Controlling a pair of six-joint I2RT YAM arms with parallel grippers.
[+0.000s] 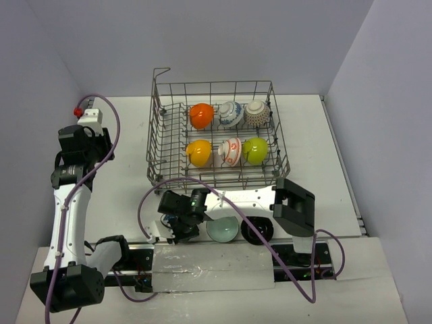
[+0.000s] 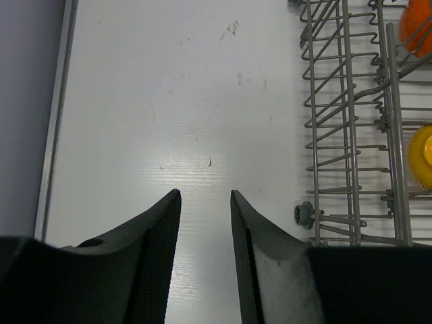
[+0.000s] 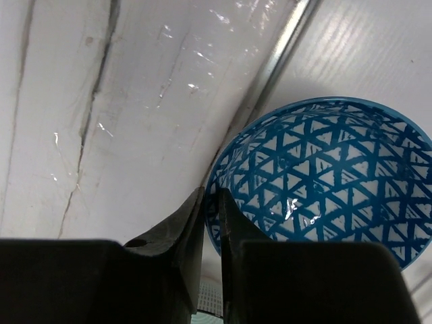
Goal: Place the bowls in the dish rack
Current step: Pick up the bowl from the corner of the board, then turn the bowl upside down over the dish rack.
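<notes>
Bowl held: blue triangle-patterned bowl (image 3: 324, 175), at the near edge of the worktop (image 2: 169, 101), left of the two loose bowls, its open side facing the wrist camera.
Right gripper (image 3: 210, 192): fingers pressed almost together with the bowl's rim seemingly pinched between them; the arm reaches leftward across the near edge.
Loose bowls: pale teal bowl (image 1: 223, 230) just right of that gripper, black bowl (image 1: 256, 230) just beside the teal one; both are upright on the worktop, not yet loaded.
Deciding relation: the dish rack (image 1: 154, 135) lies beyond the right gripper, away from the arm bases and a little to its right. The right arm is the nearer one and already has the bowl, so the lift would likely go up over the rack's near wall.
Rack contents, near row: yellow bowl (image 1: 198, 152), red-and-white bowl (image 1: 229, 150), lime green bowl (image 1: 255, 150).
Rack contents, far row: orange bowl (image 1: 201, 115), blue-and-white bowl (image 1: 230, 113), white-patterned bowl (image 1: 256, 113).
Free tines: the rack's left part holds no bowls.
Left gripper (image 2: 206, 196): fingers partly spread, nothing between them, hanging over bare worktop just beside the rack's left wall, well apart from the loose bowls.
</notes>
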